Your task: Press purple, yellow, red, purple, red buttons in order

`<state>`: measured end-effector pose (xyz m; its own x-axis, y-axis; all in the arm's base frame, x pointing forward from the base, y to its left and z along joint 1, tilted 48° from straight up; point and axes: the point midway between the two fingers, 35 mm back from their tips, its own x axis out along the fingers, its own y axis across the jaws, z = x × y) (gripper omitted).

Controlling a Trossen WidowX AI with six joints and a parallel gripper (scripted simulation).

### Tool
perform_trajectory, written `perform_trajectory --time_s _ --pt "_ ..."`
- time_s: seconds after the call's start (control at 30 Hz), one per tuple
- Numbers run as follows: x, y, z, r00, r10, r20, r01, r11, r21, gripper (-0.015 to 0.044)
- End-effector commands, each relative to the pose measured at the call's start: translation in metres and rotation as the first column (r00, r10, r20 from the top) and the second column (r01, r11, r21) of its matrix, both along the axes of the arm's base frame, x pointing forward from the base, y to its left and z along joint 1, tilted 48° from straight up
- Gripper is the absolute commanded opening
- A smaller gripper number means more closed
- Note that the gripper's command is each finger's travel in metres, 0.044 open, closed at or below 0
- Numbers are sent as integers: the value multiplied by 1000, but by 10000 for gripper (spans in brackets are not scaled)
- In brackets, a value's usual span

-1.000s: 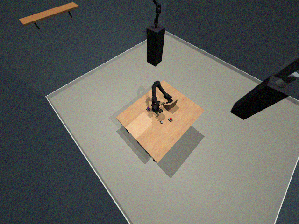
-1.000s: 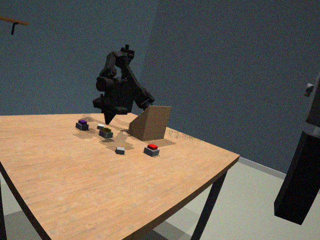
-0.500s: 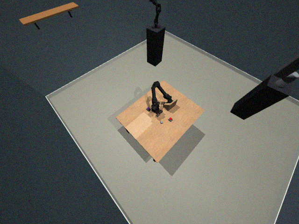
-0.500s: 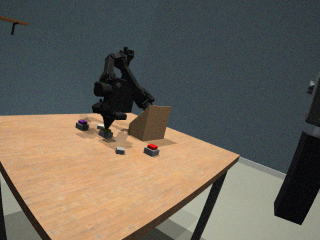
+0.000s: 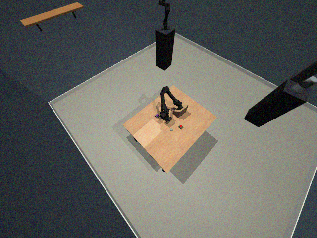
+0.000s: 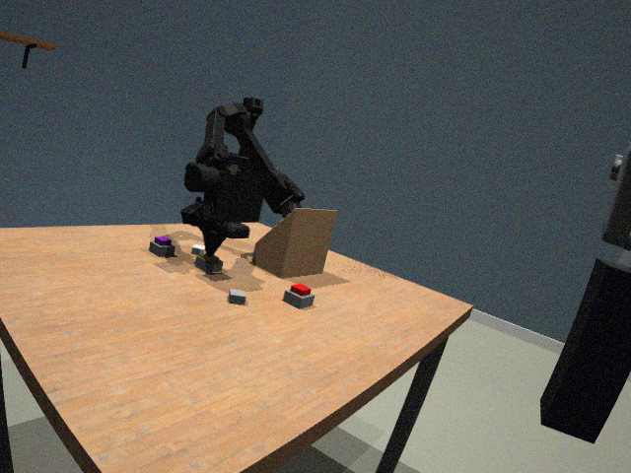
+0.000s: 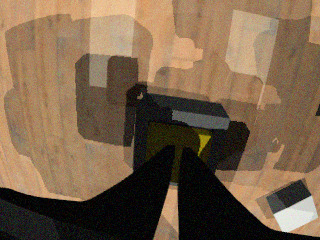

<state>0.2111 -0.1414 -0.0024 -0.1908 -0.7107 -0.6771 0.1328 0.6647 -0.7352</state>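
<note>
On the wooden table (image 6: 153,356), near its far side:

- Gripper (image 6: 211,255): black, pointed straight down, fingertips set on the cap of the yellow button (image 7: 200,143). Jaws nearly closed, only a thin slit between the fingers in the wrist view; nothing held between them.
- Yellow button: grey housing (image 6: 207,264) with a yellow cap, the cap mostly covered by the fingertips and lying in their shadow. Whether the cap is pushed fully down: cannot tell.
- Purple button (image 6: 162,240): purple cap on a grey base, to the left of the gripper in the exterior view, apart from it, untouched.
- Red button (image 6: 301,289): red cap on a grey base, to the right and nearer the camera in the exterior view, well apart from the gripper, just in front of the wedge.
- Grey block (image 6: 237,296): small, low, lying between the yellow button and the red button, nearer the camera, apart from both.
- White block (image 6: 197,249): small, pale, just behind the yellow button and beside the gripper; contact with the fingers not discernible. Seen at lower right in the wrist view (image 7: 294,208).
- Wedge (image 6: 298,246): tan, sloped face, standing to the right of the arm.
- Arm (image 6: 234,172): black, folded high at the elbow, base behind the wedge, wrist bent down over the yellow button.
</note>
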Motion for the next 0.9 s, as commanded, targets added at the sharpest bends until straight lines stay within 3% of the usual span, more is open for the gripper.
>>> perform_trajectory --time_s 0.0,0.47,0.63,0.87 --pt "-3 0 -1 1000 4 -14 -4 1000 -1 20" --pt "5 26 23 1000 4 -13 -4 1000 2 20" --pt "16 66 61 1000 4 -13 -4 1000 4 20" --pt "20 76 56 1000 7 -11 -7 1000 10 20"
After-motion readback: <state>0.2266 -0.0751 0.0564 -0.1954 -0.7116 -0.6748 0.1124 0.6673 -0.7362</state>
